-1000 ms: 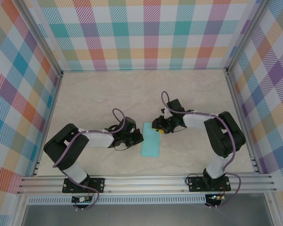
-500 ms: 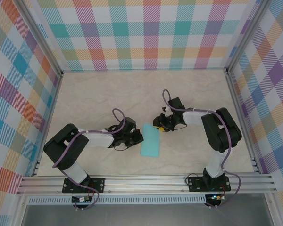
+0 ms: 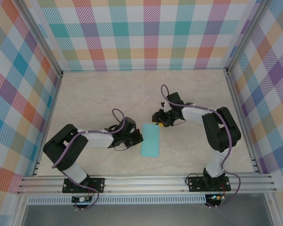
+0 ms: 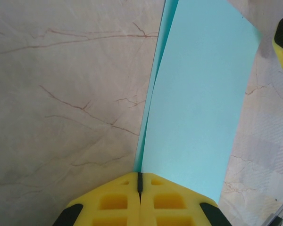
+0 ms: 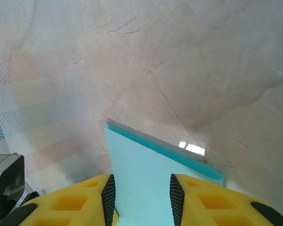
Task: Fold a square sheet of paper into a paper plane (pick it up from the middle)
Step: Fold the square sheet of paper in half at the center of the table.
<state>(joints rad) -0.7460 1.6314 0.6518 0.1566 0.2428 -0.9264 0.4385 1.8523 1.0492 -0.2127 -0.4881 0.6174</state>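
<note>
Turquoise sheet [image 3: 150,141]: lay doubled into a strip on the worktop [image 3: 99,99], between my arms.
Left pincer [image 3: 140,137]: pressed together at the strip's left edge; whether it nipped paper, I couldn't tell.
Right pincer [image 3: 156,123]: spread astride the far end.
Doing it well: I judged the layers needed squaring first, then low, even pressure along the crease.

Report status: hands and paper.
Left hand shut, tips on the long edge of the folded turquoise paper sheet. Right hand open over its far end. Nothing in the way.
</note>
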